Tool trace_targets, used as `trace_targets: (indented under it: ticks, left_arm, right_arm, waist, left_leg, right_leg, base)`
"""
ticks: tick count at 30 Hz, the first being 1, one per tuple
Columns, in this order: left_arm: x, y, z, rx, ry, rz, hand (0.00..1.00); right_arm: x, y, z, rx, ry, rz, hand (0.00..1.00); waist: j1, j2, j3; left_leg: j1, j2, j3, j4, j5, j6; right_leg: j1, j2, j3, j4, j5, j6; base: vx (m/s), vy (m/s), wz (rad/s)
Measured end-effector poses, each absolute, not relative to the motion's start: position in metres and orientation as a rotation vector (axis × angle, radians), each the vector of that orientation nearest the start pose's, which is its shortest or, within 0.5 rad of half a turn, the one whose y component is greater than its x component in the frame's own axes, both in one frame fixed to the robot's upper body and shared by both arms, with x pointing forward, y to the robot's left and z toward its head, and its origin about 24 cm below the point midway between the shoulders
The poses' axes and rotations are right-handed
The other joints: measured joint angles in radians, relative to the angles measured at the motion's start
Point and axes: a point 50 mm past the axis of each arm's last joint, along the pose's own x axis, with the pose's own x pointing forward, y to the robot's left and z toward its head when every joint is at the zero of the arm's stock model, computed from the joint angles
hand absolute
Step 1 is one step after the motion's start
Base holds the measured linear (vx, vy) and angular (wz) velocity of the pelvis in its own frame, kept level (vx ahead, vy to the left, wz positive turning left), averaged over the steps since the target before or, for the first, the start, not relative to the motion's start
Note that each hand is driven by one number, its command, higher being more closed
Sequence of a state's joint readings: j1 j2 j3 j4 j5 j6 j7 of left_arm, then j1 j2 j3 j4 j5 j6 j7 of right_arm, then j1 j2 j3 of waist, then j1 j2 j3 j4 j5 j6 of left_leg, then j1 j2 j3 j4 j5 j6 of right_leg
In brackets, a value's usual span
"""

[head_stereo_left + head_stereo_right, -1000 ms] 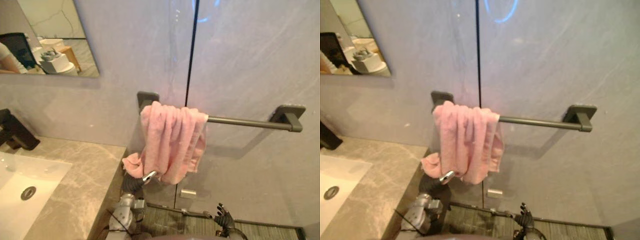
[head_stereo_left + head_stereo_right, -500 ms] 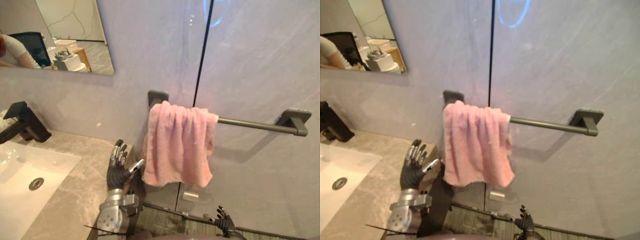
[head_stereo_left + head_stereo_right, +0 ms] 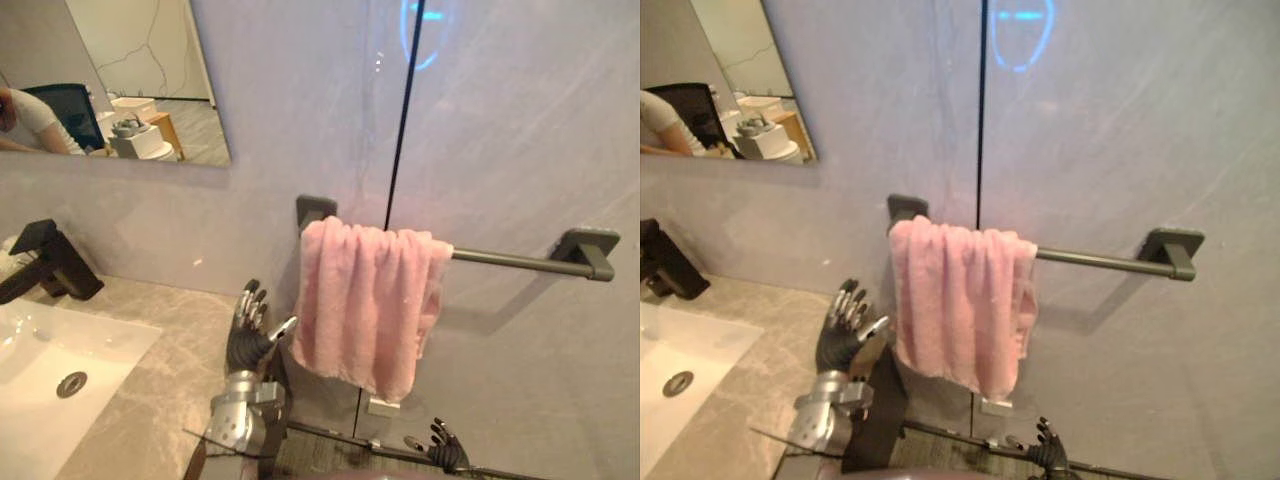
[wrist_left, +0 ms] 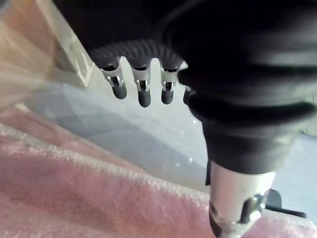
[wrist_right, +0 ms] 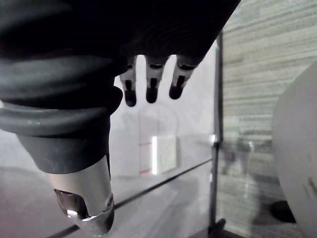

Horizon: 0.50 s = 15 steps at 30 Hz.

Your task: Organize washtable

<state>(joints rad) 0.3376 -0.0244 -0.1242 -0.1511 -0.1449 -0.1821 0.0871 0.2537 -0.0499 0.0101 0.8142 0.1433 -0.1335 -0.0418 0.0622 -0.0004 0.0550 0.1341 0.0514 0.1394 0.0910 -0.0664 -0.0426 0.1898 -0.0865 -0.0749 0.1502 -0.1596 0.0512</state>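
my left hand (image 3: 248,343) splayed, empty, lower centre, fluffy pink towel (image 3: 370,300) bunched over thin dark bar (image 3: 510,258), right hand (image 3: 443,455) loose-fingered at bottom edge

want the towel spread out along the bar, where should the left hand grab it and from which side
Probably the left hanging edge of the towel, low down, coming in from the left. It hangs bunched in loose folds at the left end of the bar, wall close behind, so that side edge is free, and the open left hand is right beside it.
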Motion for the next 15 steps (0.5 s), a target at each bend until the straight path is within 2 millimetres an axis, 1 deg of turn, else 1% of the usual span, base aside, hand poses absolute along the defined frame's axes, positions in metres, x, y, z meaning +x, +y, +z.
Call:
trace_targets:
  ticks: [1,2,3,6,7,8,9,11,15]
  left_arm:
    - [0.188,0.141,0.021,-0.184,0.007,0.086,0.0]
    - [0.19,0.141,0.016,-0.172,0.028,0.077,0.0]
    - [0.19,0.144,0.008,-0.158,0.057,0.087,0.0]
    - [0.191,0.149,-0.003,-0.13,0.091,0.084,0.0]
    - [0.193,0.149,-0.011,-0.108,0.13,0.065,0.0]
    - [0.194,0.149,-0.018,-0.09,0.164,0.054,0.0]
    - [0.193,0.151,-0.021,-0.085,0.172,0.063,0.0]
    - [0.194,0.155,-0.022,-0.064,0.178,0.057,0.0]
    - [0.196,0.158,-0.028,-0.036,0.206,0.046,0.0]
  right_arm:
    - [0.086,-0.178,-0.148,0.074,0.922,-0.19,0.0]
    - [0.088,-0.177,-0.147,0.073,0.919,-0.184,0.0]
    - [0.09,-0.176,-0.147,0.069,0.916,-0.174,0.0]
    - [0.09,-0.18,-0.149,0.058,0.928,-0.172,0.0]
    - [0.091,-0.181,-0.149,0.052,0.935,-0.168,0.0]
    - [0.094,-0.182,-0.149,0.048,0.928,-0.159,0.0]
    - [0.095,-0.183,-0.148,0.047,0.926,-0.153,0.0]
    - [0.098,-0.186,-0.147,0.039,0.92,-0.149,0.0]
    - [0.099,-0.187,-0.148,0.035,0.926,-0.145,0.0]
  waist:
    - [-0.003,0.001,0.0]
    - [-0.02,0.002,-0.004]
    - [-0.029,-0.001,-0.005]
    - [-0.028,0.003,-0.006]
    - [-0.029,0.007,-0.003]
    - [-0.037,0.011,0.0]
    - [-0.045,0.011,0.004]
    - [-0.048,0.021,0.011]
    - [-0.05,0.023,0.013]
  left_leg:
    - [0.006,0.0,0.001,-0.012,0.007,0.001]
    - [0.013,0.0,0.0,-0.034,0.019,0.001]
    - [0.023,0.0,0.001,-0.057,0.028,-0.003]
    - [0.041,0.003,0.0,-0.078,0.048,-0.006]
    - [0.042,0.006,0.0,-0.085,0.053,-0.009]
    - [0.044,0.009,0.0,-0.091,0.057,-0.01]
    - [0.044,0.011,0.0,-0.093,0.058,-0.011]
    - [0.045,0.016,0.001,-0.098,0.058,-0.012]
    - [0.05,0.019,-0.001,-0.124,0.064,-0.021]
  right_leg:
    - [0.0,0.001,0.002,-0.003,0.0,0.0]
    - [0.001,0.003,0.003,-0.013,0.004,-0.002]
    - [-0.001,0.007,0.009,-0.017,0.005,-0.003]
    - [0.001,0.015,0.014,-0.027,0.011,-0.011]
    - [0.001,0.02,0.017,-0.035,0.017,-0.014]
    - [0.001,0.024,0.019,-0.042,0.022,-0.016]
    - [0.001,0.027,0.022,-0.046,0.025,-0.016]
    - [-0.001,0.033,0.027,-0.051,0.03,-0.018]
    - [-0.005,0.044,0.036,-0.068,0.038,-0.018]
  base:
    - [0.01,-0.015,-0.05]
    - [0.02,-0.026,-0.08]
    - [0.03,-0.029,-0.08]
    - [0.04,-0.029,-0.03]
    - [-0.01,-0.033,-0.08]
    - [-0.03,-0.04,-0.09]
    - [-0.03,-0.03,-0.09]
    - [-0.05,-0.024,-0.07]
    - [-0.05,-0.022,-0.08]
